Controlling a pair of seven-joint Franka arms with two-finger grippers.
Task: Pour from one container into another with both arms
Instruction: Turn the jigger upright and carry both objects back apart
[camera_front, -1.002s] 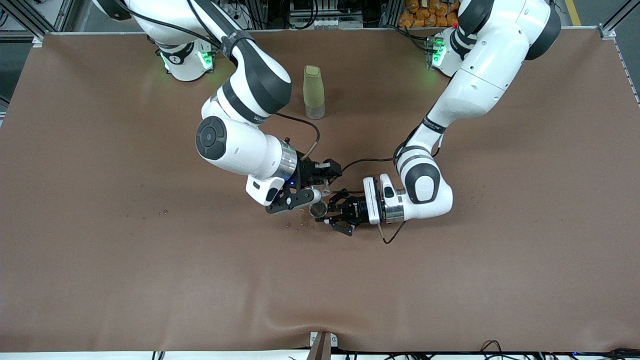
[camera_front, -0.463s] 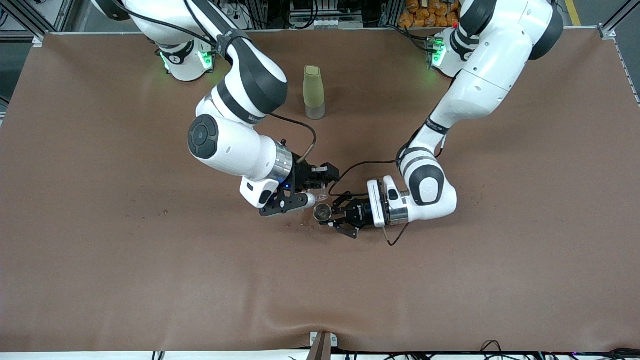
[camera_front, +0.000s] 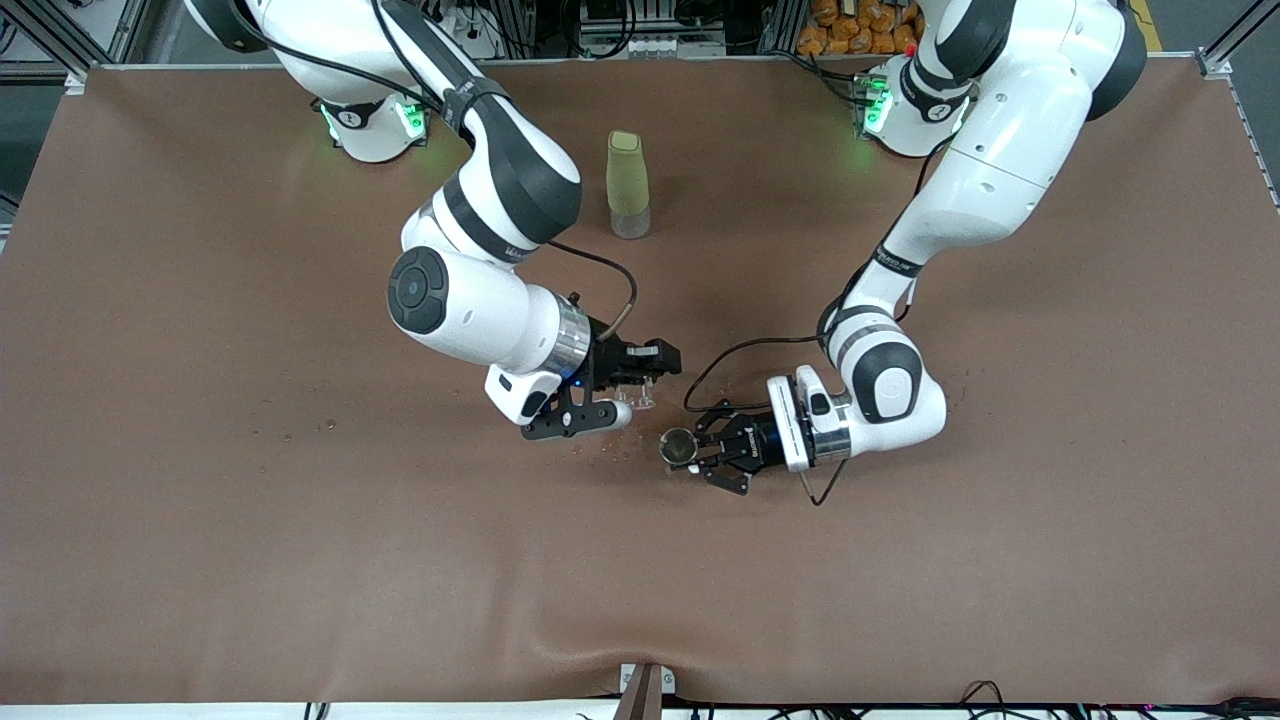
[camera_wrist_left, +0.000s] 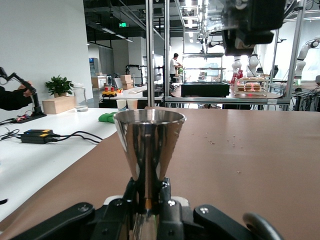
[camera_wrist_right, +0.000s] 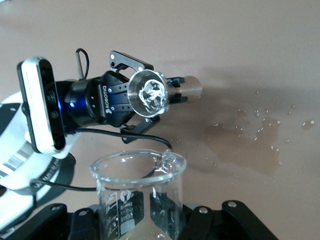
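My left gripper (camera_front: 700, 452) is shut on the narrow waist of the steel jigger (camera_front: 678, 447), which it holds upright well above the table. In the left wrist view the jigger (camera_wrist_left: 149, 142) rises from between the fingers of the left gripper (camera_wrist_left: 148, 192). The right wrist view looks down into the jigger (camera_wrist_right: 148, 95), where liquid glints. My right gripper (camera_front: 630, 392) is shut on the clear glass cup (camera_front: 640, 400), tipped over sideways, a little apart from the jigger toward the right arm's end. That cup (camera_wrist_right: 137, 192) fills the near part of the right wrist view.
A tall pale-green bottle (camera_front: 627, 185) stands between the two bases, farther from the front camera. A wet patch and drops (camera_wrist_right: 245, 145) lie on the brown table cover, seen as specks (camera_front: 610, 447) under the two grippers.
The left gripper has drawn the jigger away from the cup, toward the left arm's end and the front camera. The right gripper has stayed near its place with the cup.
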